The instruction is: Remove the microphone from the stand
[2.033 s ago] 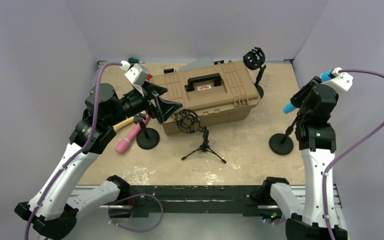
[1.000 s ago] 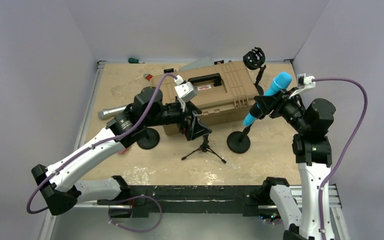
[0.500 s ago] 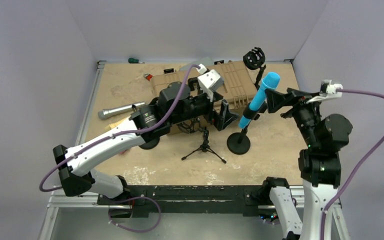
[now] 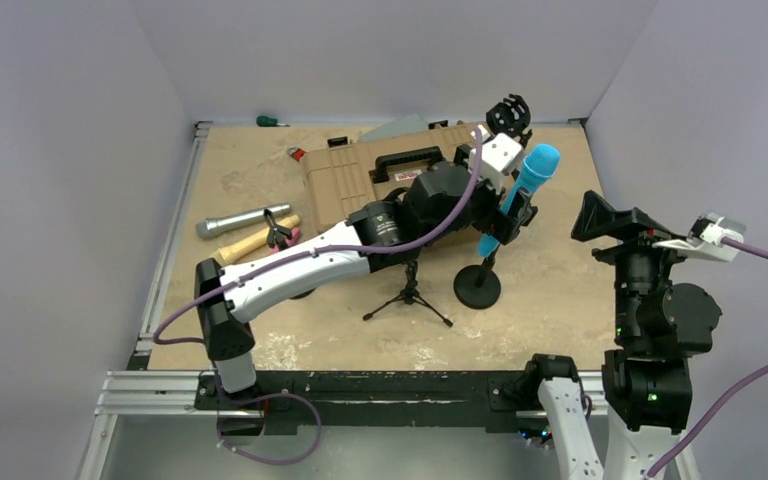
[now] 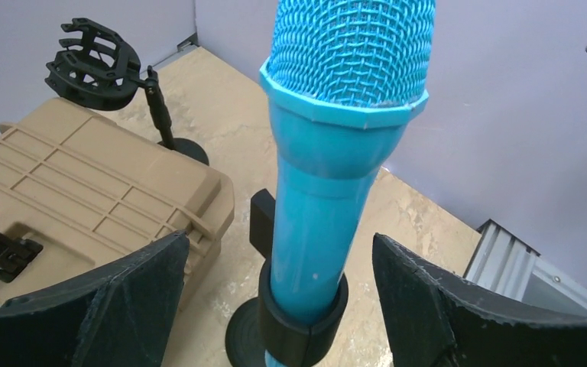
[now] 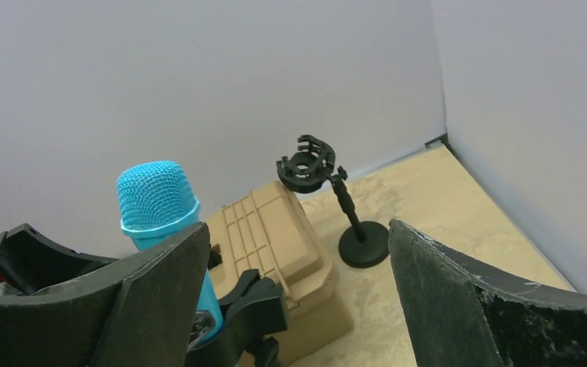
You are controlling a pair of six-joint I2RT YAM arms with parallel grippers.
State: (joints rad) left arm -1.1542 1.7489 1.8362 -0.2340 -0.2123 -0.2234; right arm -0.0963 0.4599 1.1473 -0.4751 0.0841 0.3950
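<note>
The blue microphone [image 4: 525, 185] stands tilted in the black clip [image 5: 302, 313] of its round-based stand [image 4: 478, 287], right of the toolbox. My left gripper [image 4: 508, 215] is open, one finger on each side of the microphone's [image 5: 329, 191] blue body just above the clip, with gaps on both sides. In the left wrist view the left gripper [image 5: 279, 243] frames the handle. My right gripper [image 4: 600, 215] hangs open to the right, well apart from the microphone. The right wrist view shows the right gripper [image 6: 298, 228] empty, with the mesh head [image 6: 157, 199] at the left.
A tan toolbox [image 4: 380, 175] sits behind my left arm. A small tripod stand [image 4: 408, 295] stands left of the microphone's base. An empty shock-mount stand [image 4: 508, 115] is at the back. A silver microphone [image 4: 243, 220] and a pink one [image 4: 285, 235] lie at the left.
My left arm swept right across the toolbox and now straddles the blue microphone. My right gripper let go of it, opened and drew back to the right.
</note>
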